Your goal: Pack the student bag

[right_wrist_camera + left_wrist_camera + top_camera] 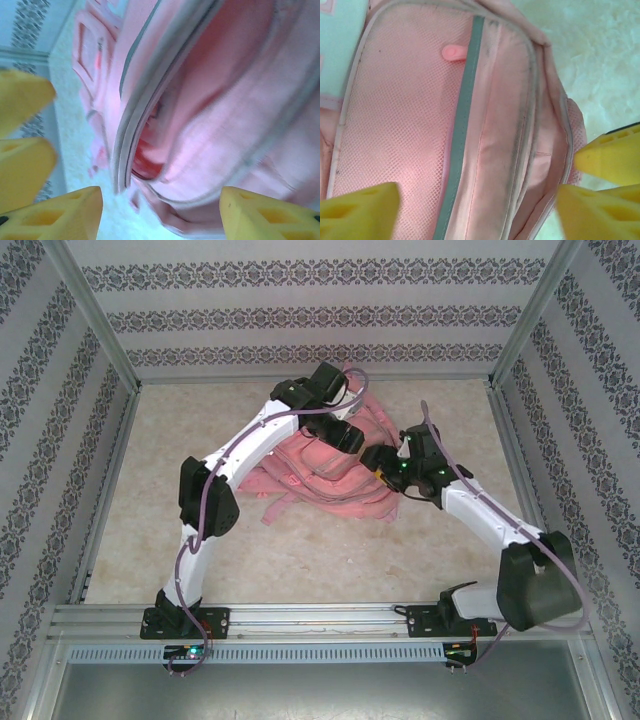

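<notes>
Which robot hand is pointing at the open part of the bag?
The right gripper: a gaping opening in the student bag lies ahead of it. The left gripper faces a mesh panel with a grey strip.

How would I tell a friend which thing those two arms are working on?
Look at the middle of the beige table, where the white left arm and right arm meet. There lies the student bag, the one soft pink fabric thing, with grey strips.

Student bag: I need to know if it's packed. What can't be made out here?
Top external: student bag middle hidden under robot arms.
Left wrist: bag cut off by frame edges; mesh pocket contents unreadable.
Right wrist: blurred; open compartment interior too dark to identify.
</notes>
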{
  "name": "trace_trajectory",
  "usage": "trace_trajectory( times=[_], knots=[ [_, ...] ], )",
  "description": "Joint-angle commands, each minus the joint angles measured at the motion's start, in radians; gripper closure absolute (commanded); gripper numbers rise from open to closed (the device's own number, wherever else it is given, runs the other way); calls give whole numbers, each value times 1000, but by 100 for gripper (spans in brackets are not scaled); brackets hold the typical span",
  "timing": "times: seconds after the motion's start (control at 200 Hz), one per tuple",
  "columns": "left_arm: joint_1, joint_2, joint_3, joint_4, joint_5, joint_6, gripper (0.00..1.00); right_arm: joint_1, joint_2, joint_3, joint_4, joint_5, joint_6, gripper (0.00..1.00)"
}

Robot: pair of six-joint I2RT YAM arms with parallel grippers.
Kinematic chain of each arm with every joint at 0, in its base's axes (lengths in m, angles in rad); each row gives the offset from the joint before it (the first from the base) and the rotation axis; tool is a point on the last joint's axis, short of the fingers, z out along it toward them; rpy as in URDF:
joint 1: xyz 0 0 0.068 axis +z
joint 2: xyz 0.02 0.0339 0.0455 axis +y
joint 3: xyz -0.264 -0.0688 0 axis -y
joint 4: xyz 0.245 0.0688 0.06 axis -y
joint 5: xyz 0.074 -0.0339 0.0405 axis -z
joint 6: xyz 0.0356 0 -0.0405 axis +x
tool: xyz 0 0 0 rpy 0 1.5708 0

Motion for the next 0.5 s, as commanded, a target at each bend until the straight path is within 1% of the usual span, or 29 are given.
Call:
trace_trajectory(
  times=[0.0,0.04,0.07,0.09,0.145,0.195,0.245,0.31,0.36,0.41,0.495],
  knots=[
    [5,-160,-139,2,-92,150,0,-25,-98,-24,-193,67,-234,33],
    [6,-223,-256,94,-237,169,1,-35,-116,-26,-235,85,-279,32],
    [8,-269,-344,163,-306,220,1,-43,-122,-23,-260,83,-311,32],
    [8,-299,-412,211,-323,274,1,-47,-123,-20,-272,79,-332,32],
    [13,-375,-560,315,-322,434,1,-52,-116,-4,-293,67,-379,31],
    [25,-406,-651,395,-348,501,1,-53,-94,16,-292,53,-403,31],
    [62,-385,-637,375,-332,500,1,-53,-57,41,-272,23,-412,31],
    [119,-316,-562,298,-266,456,1,-53,-2,80,-241,-10,-400,32],
    [149,-263,-531,298,-246,426,3,-52,49,102,-217,-19,-377,34],
    [164,-213,-522,335,-255,422,3,-49,92,114,-172,-27,-358,36],
    [166,-120,-485,388,-308,409,6,-51,178,143,-115,-32,-334,41]
  ],
)
